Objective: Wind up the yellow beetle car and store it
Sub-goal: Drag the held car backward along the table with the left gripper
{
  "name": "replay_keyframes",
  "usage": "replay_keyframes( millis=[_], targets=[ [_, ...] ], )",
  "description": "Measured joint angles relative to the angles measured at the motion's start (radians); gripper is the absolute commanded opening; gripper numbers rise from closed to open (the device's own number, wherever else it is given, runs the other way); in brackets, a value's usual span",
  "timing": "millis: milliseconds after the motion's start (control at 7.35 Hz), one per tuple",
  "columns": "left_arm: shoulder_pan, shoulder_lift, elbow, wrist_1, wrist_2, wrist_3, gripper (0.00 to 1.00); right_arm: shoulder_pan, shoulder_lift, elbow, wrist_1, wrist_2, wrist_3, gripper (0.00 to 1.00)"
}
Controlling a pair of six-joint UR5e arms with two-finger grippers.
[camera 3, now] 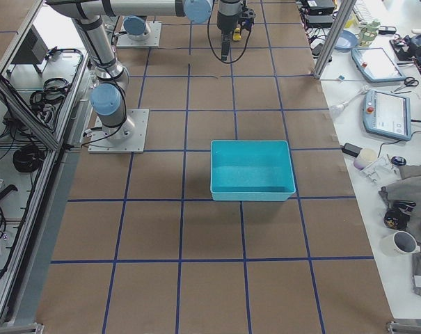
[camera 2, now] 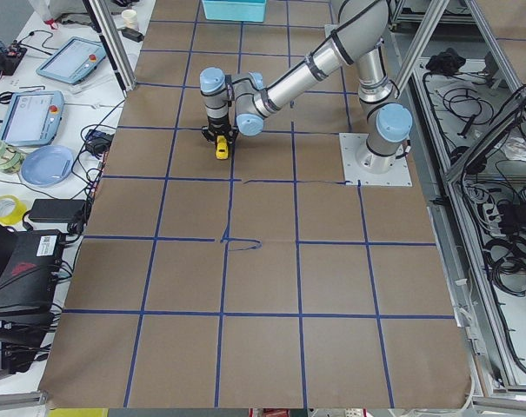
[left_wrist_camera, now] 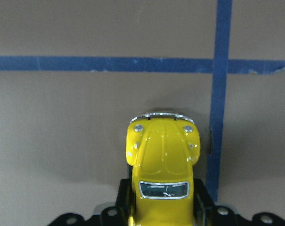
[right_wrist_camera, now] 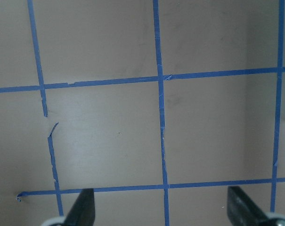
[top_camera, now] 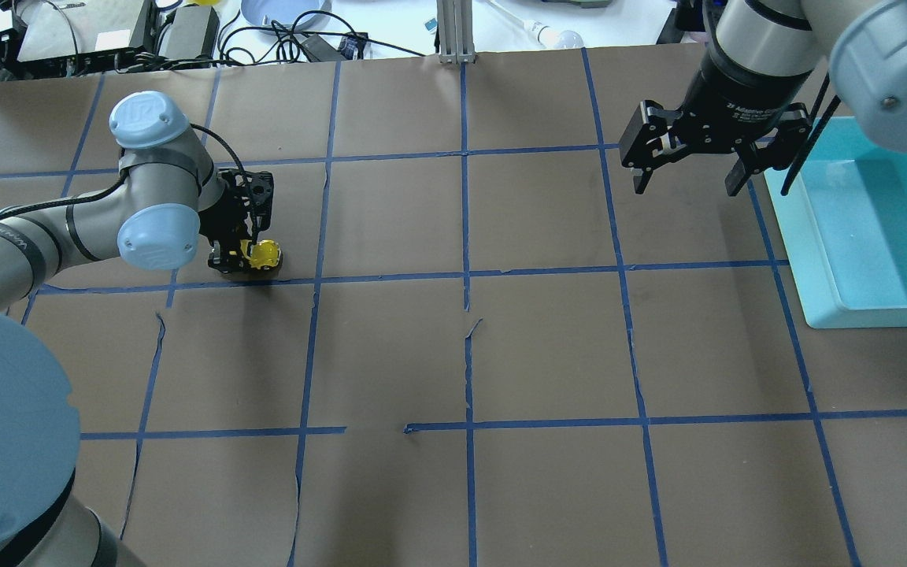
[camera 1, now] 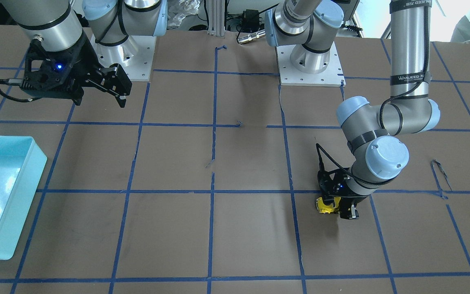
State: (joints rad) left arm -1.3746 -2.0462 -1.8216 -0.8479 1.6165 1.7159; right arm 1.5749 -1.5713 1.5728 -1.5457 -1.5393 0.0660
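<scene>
The yellow beetle car (left_wrist_camera: 162,160) is a tiny toy with a rounded body and a dark window. It hangs just over the brown table between the fingers of my left gripper (top_camera: 245,256), which is shut on its sides. It also shows in the front view (camera 1: 327,204), in the overhead view (top_camera: 264,253) and in the left side view (camera 2: 221,148). My right gripper (top_camera: 690,161) is open and empty, held above the table beside the teal bin (top_camera: 879,228). In the right wrist view its fingertips (right_wrist_camera: 83,209) stand wide apart over bare table.
The teal bin shows at the left edge of the front view (camera 1: 2,196) and mid-table in the right side view (camera 3: 252,170). Blue tape lines (top_camera: 465,276) grid the brown table cover. Both arm bases (camera 1: 312,65) stand at the robot's side.
</scene>
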Motion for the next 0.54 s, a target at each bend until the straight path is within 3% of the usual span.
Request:
replay_keyframes(
  millis=[272, 408, 544],
  targets=[
    [0.055, 0.001, -0.001, 0.007, 0.000, 0.058, 0.33, 0.000, -0.001, 0.000, 0.000, -0.013, 0.001, 1.00],
    [0.078, 0.001, -0.001, 0.009, 0.000, 0.082, 0.42, 0.000, -0.003, 0.000, 0.001, -0.017, 0.002, 1.00],
    [0.097, 0.001, -0.001, 0.010, 0.000, 0.103, 0.63, 0.000, -0.005, 0.000, 0.001, -0.018, 0.003, 1.00]
  ],
)
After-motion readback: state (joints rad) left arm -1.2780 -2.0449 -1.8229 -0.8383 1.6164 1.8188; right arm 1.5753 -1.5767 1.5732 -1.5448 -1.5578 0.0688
